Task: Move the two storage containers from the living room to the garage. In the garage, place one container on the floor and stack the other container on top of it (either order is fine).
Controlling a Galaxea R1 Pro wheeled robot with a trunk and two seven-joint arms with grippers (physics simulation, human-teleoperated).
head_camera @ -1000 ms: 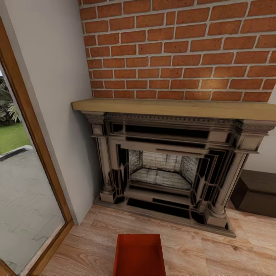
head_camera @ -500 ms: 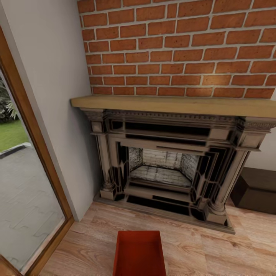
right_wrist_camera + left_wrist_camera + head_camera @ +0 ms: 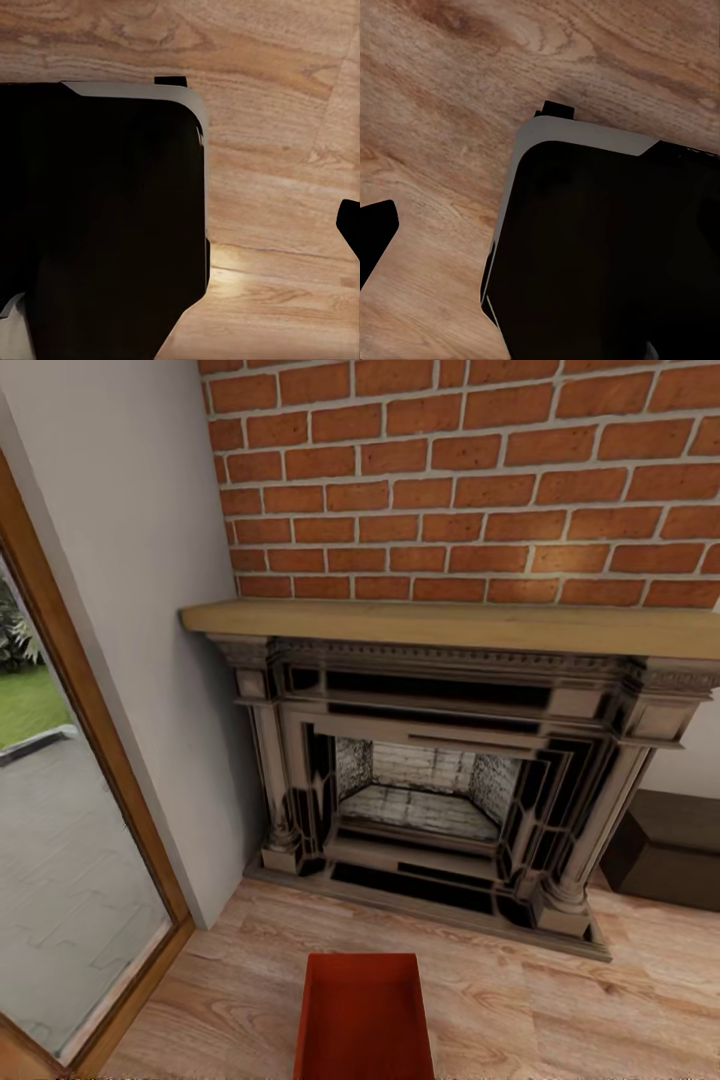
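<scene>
Resting on the light wood-plank floor (image 3: 560,1010) at the near edge of the head view, one orange-red storage container (image 3: 365,1015) lay open-topped, its red inside bare as far as it showed. Both wrist views looked down on the same planks, with a dark, pale-edged body (image 3: 607,247) over them; whether either gripper's fingers were spread or pressed together could not be told. Beyond the container stood the ornate dark fireplace surround (image 3: 440,780) under a wooden mantel (image 3: 450,625) and red brick wall (image 3: 470,480). A dark bench (image 3: 670,850) sat right of it, a glazed door (image 3: 70,840) far left.
</scene>
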